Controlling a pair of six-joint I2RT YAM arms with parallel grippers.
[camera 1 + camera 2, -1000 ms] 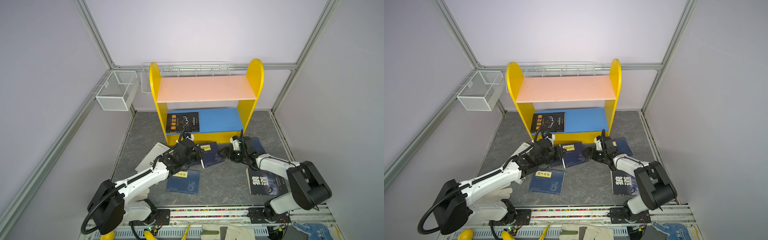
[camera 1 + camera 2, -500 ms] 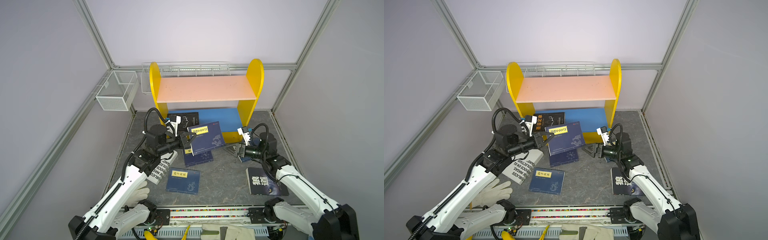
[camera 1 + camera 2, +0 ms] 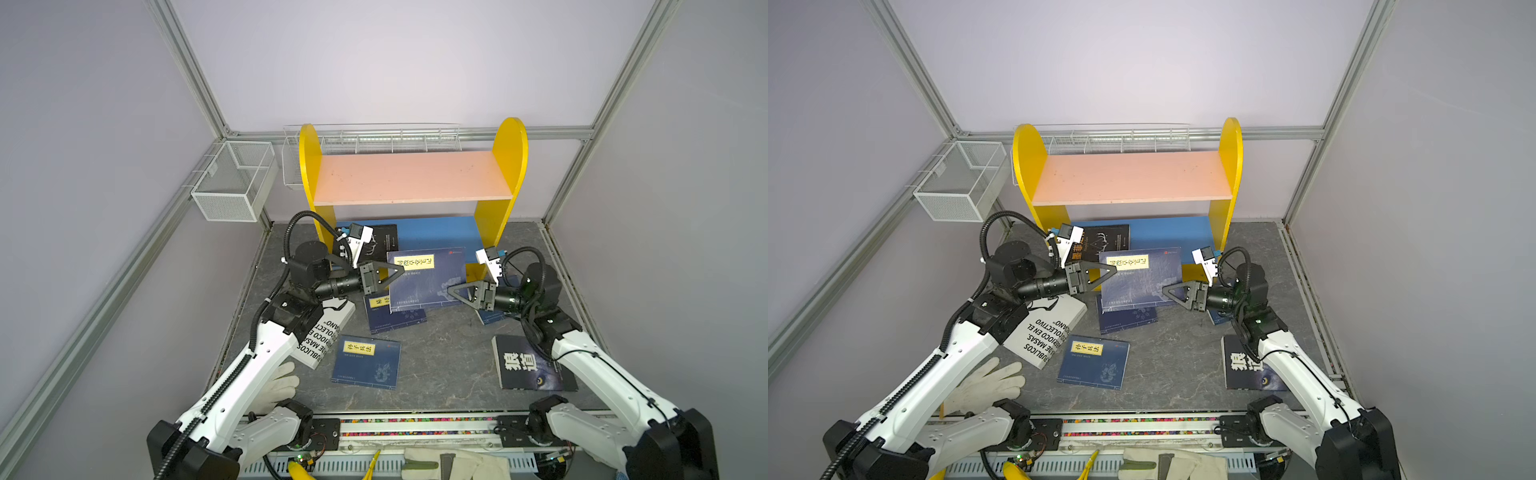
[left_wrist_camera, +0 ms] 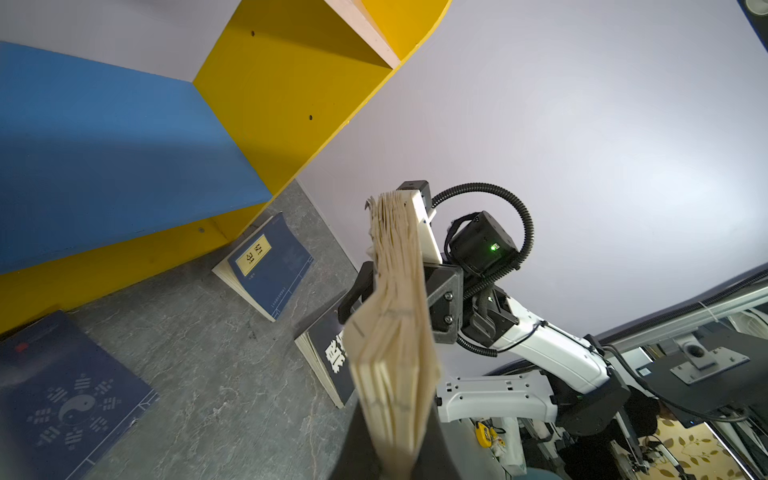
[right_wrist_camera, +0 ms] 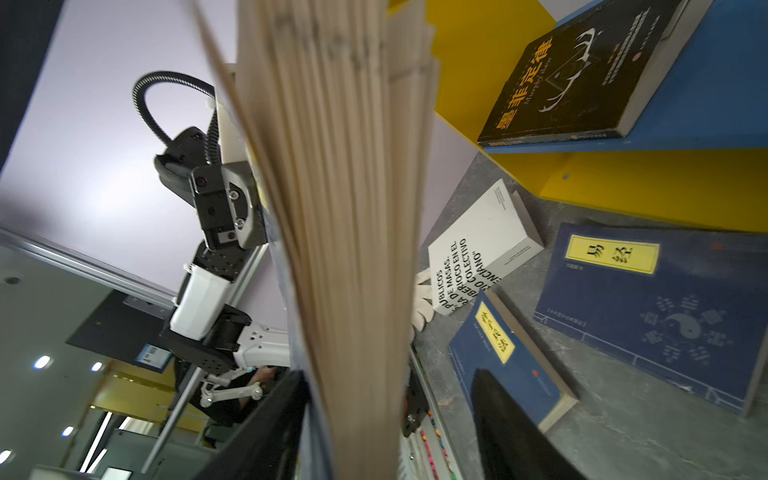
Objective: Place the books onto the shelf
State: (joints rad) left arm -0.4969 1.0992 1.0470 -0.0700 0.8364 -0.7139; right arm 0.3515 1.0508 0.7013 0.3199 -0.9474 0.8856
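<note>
A navy book with a yellow label [image 3: 428,282] [image 3: 1142,278] hangs in the air in front of the shelf [image 3: 411,176], whose lower blue board [image 3: 440,232] carries a black orange-titled book [image 3: 380,241]. My left gripper [image 3: 397,272] [image 4: 395,457] is shut on the navy book's left edge. My right gripper [image 3: 453,291] [image 5: 388,376] straddles its right edge. One finger lies against the cover; the other stands clear of the pages. On the floor lie a white book [image 3: 328,332], two navy books [image 3: 368,361] [image 3: 390,318], a third [image 3: 490,318] under the right arm, and a dark wolf-eye book [image 3: 528,365].
A white wire basket [image 3: 232,183] hangs on the left wall and a long one [image 3: 374,137] runs behind the shelf. A white glove [image 3: 278,382] lies under the left arm. More gloves [image 3: 453,465] rest on the front rail.
The left gripper lifted the navy book off the floor and holds it up before the shelf. The right gripper rose, came to the book's right edge, and its jaws have narrowed.
</note>
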